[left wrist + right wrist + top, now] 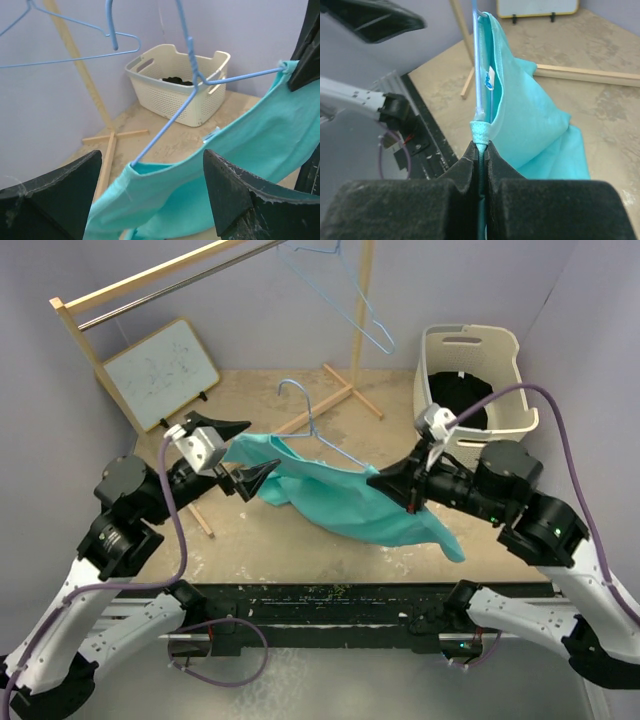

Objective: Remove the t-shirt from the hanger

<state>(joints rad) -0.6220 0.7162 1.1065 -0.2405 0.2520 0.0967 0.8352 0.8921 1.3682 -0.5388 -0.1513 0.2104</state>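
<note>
- Jaws of the right gripper [480,147] are pressed together on a fold of the t-shirt [340,502] at one shoulder, where the wire end of the blue hanger [340,452] also goes in. The jaws of the left gripper [250,452] stand spread, one finger on each side of the other shoulder, and as far as I can see they do not touch the cloth.
- Table [270,540]: both arms work above its middle.
- Wooden rack [150,280]: it stands at the back, with a spare hanger [113,40] on its rail.
- White basket [432,370]: it is at the back right, with something dark inside.
- T-shirt: it is teal and hangs in the air between the two grippers, sagging toward the table. It is on the hanger, so the removal is not yet done.
- Hanger: its wire runs inside the shirt and its hook points up.
- Step in hand, as I judge it: taking the second shoulder. Next, the left jaws should close on the cloth only, not on the wire, and then draw that shoulder off the wire end.
</note>
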